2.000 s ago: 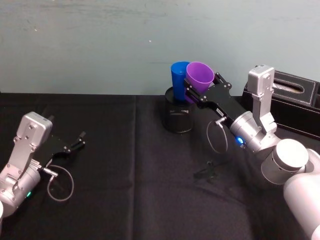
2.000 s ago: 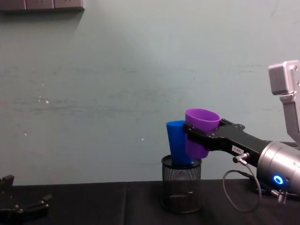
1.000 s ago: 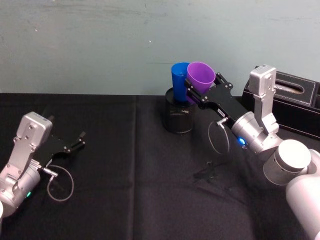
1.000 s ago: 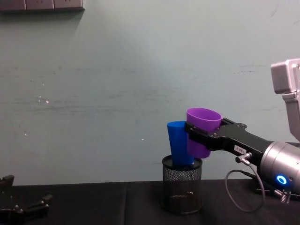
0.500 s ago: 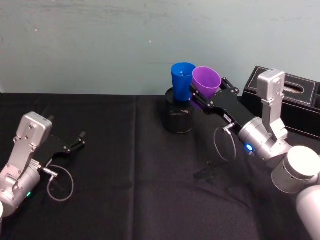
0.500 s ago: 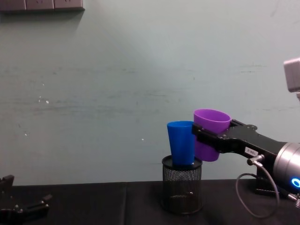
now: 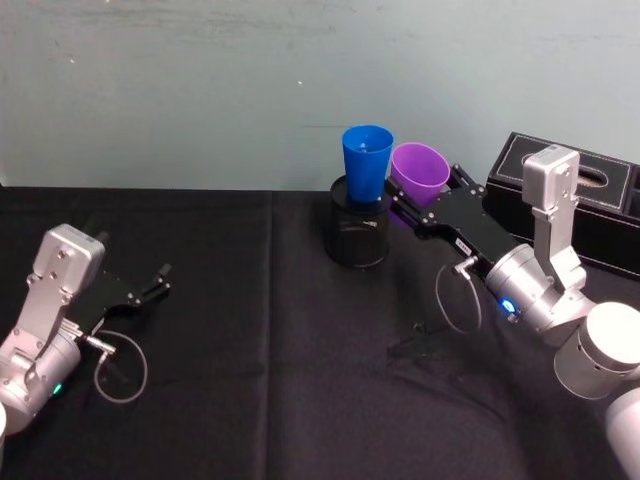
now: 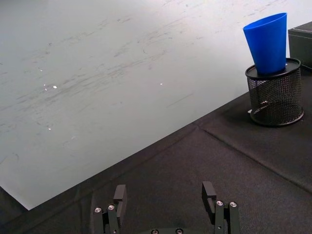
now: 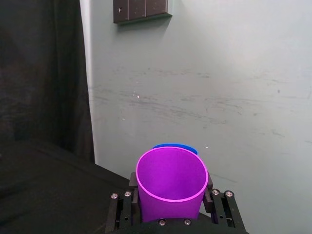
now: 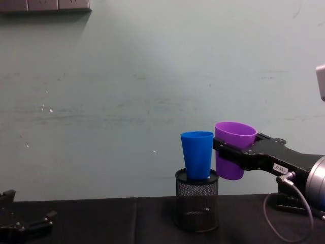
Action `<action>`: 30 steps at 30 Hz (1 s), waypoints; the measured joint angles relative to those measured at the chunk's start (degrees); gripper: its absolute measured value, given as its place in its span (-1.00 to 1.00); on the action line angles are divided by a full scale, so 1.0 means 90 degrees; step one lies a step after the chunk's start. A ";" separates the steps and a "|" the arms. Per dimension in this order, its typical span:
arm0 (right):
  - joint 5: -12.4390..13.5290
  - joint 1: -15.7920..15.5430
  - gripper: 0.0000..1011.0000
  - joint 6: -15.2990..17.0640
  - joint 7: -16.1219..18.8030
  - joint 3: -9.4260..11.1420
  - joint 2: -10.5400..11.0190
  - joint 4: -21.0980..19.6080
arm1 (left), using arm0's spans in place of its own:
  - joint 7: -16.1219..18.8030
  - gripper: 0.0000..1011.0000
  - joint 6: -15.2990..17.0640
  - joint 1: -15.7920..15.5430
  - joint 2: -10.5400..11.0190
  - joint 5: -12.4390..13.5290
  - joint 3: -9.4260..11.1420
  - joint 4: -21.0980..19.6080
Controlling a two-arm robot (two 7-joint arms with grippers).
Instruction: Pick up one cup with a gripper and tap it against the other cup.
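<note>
The blue cup (image 7: 366,162) (image 10: 197,154) (image 8: 267,43) stands upright on top of an upturned black mesh pen holder (image 7: 357,226) (image 10: 196,200) (image 8: 274,93). My right gripper (image 7: 416,199) (image 10: 228,153) (image 9: 171,202) is shut on the purple cup (image 7: 418,172) (image 10: 233,156) (image 9: 171,187), holding it in the air just right of the blue cup, a little apart from it. In the right wrist view the blue cup's rim (image 9: 174,146) peeks out behind the purple one. My left gripper (image 7: 155,283) (image 8: 165,195) rests open at the left of the table.
A black box (image 7: 590,196) stands at the back right, close behind my right arm. The black cloth-covered table (image 7: 270,350) spreads between the two arms. A pale wall (image 10: 152,76) rises right behind the holder.
My right gripper has drawn the purple cup to the right, away from the blue cup it was pressed against. The blue cup has gone from tilted to upright. The left arm is still.
</note>
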 joint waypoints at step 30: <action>-0.0004 0.0013 0.45 -0.0003 0.0003 0.0004 -0.0011 0.0018 | 0.0000 1.00 0.0000 0.0000 0.0000 0.0000 0.0000 0.0000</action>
